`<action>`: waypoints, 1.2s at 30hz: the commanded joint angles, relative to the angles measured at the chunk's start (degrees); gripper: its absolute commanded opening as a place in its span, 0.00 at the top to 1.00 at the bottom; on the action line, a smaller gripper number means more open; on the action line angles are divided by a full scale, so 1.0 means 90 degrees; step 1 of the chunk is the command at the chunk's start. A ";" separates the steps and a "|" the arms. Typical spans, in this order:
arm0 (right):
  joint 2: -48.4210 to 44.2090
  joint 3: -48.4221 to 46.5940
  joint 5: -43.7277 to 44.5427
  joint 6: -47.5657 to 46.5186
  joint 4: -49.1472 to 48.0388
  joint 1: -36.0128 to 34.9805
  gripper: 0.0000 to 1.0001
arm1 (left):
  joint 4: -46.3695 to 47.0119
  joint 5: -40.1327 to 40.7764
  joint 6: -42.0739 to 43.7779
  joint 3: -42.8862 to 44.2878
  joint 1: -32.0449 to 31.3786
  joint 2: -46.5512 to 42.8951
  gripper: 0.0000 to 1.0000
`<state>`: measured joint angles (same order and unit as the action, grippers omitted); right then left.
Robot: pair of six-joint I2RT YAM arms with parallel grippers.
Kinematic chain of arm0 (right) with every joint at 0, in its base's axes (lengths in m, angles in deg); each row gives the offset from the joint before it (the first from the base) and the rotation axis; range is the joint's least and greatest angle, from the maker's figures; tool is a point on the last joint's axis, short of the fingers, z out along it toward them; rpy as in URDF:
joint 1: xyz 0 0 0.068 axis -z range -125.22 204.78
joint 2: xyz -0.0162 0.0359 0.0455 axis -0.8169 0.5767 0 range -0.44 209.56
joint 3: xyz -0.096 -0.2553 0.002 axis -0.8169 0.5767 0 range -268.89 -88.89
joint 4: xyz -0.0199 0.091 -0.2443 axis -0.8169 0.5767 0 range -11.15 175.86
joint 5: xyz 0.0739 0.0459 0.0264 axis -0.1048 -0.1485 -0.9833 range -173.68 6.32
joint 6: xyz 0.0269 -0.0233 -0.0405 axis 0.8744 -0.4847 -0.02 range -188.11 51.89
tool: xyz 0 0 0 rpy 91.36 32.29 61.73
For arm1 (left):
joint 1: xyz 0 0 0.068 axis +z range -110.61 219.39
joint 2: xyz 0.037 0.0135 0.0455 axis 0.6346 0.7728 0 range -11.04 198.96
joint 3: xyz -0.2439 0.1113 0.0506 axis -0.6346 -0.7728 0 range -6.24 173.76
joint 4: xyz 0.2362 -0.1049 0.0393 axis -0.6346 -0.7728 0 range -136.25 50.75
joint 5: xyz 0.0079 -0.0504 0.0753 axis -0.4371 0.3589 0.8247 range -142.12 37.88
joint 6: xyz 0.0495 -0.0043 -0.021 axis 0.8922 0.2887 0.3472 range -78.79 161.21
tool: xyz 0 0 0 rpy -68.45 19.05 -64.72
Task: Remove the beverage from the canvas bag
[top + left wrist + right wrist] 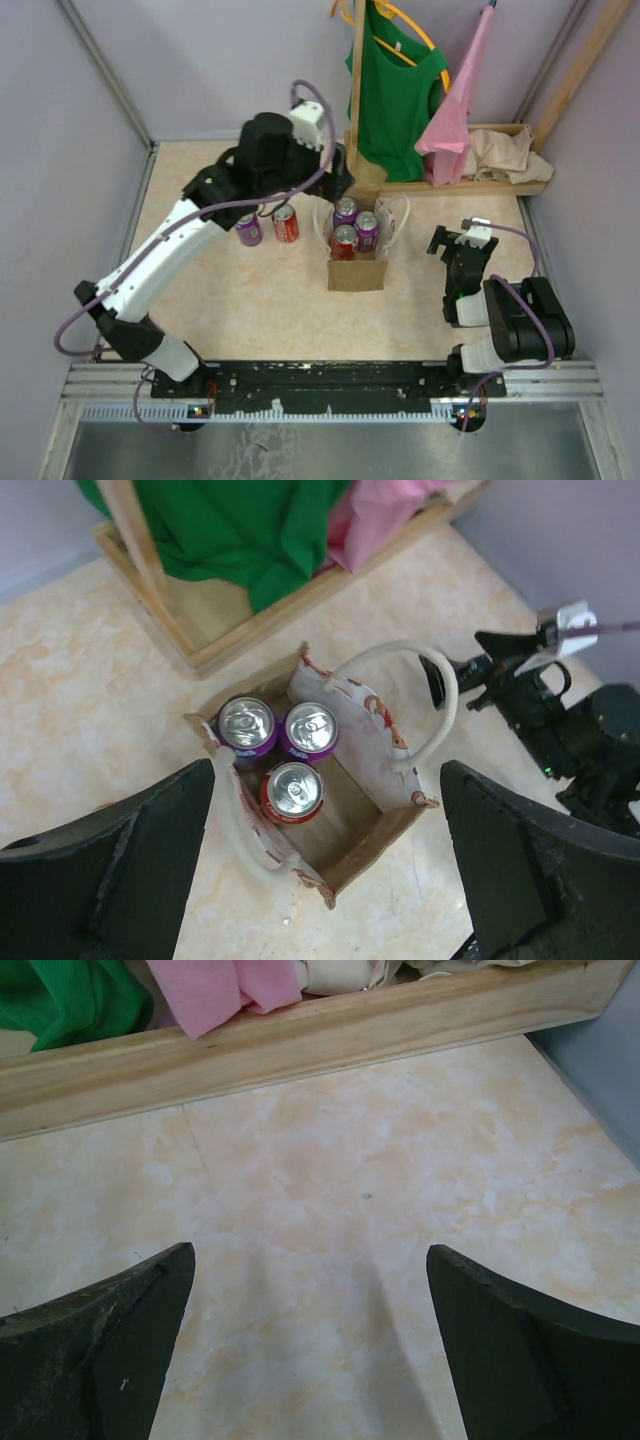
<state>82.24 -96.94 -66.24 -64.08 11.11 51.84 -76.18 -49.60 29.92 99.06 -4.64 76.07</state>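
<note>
The bag [365,720] stands open on the tabletop [250,300] with its handles flopped outward. Three cans stand upright inside it, packed together: a purple can [246,726], a second purple can [310,730] and a red can [294,791]. The left pincer [325,768] hangs above the bag, clear of it, spread wide and empty. The right pincer [308,1252] is also spread and empty, low over bare tabletop to the bag's right. A loose purple can [248,229] and a loose red can [286,223] stand left of the bag.
</note>
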 commanded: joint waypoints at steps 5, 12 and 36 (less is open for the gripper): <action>0.0003 -0.0168 0.0069 -0.0058 -0.0383 0.0006 0.01 | -0.0461 0.0787 0.1092 0.0468 -0.1189 0.1316 0.01; 0.0003 -0.0170 0.0071 -0.0062 -0.0383 0.0005 0.01 | -0.0707 0.0951 0.1165 0.0662 -0.1221 0.2005 0.17; 0.0003 -0.0170 0.0075 -0.0060 -0.0384 0.0004 0.01 | -0.1138 0.0429 0.0249 0.0114 -0.0330 0.3036 0.11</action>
<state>82.24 -96.94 -66.24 -64.08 11.13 51.84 -86.36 -42.89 33.02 100.50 -7.40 101.81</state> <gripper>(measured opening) 0.991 0.892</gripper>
